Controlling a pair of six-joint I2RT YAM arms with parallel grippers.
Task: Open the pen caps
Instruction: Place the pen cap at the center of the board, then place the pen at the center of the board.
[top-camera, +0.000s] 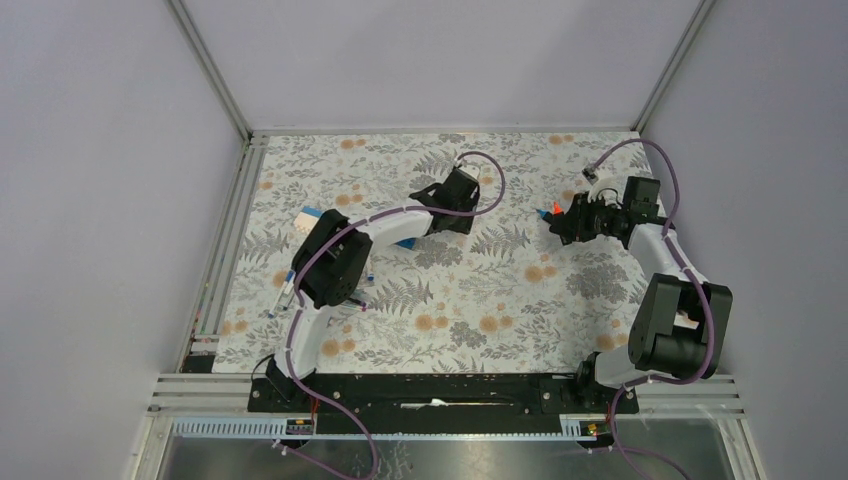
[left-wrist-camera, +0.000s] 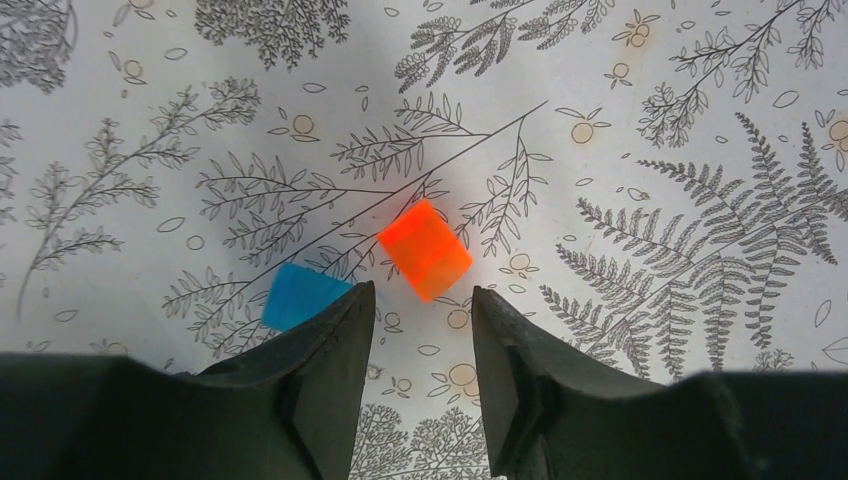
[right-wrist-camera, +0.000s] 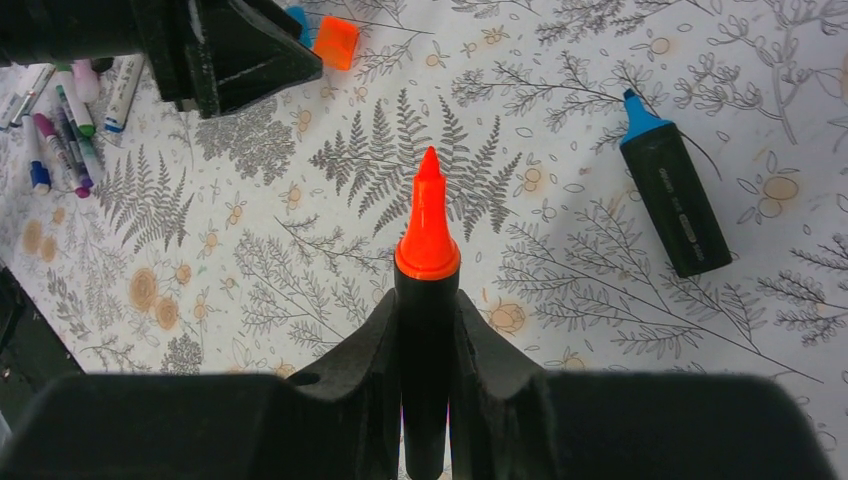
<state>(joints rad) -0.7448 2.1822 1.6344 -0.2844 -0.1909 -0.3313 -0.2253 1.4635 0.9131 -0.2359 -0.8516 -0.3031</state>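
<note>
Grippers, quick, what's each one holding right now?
Left gripper: open, holding nothing.
Right gripper: shut on the uncapped orange highlighter.

Looks like smooth, translucent plastic on the orange cap (left-wrist-camera: 425, 250) and the blue cap (left-wrist-camera: 300, 296), with a soft satin glow rather than hard gloss. Matt, flat printed sheet over the counter (left-wrist-camera: 150, 200), in a fern-and-flower pattern; cloth or paper, impossible to tell. Dull black plastic, faintly grainy, on the left fingers (left-wrist-camera: 320, 390) and the right fingers (right-wrist-camera: 500, 370). Smooth black plastic with a slight sheen on the barrel of the orange highlighter (right-wrist-camera: 427, 320). Same on the blue highlighter (right-wrist-camera: 675, 200), with a matt blue tip. Brushed pale metal on the frame rails (top-camera: 210, 65). Matt grey walls (top-camera: 100, 200).
</note>
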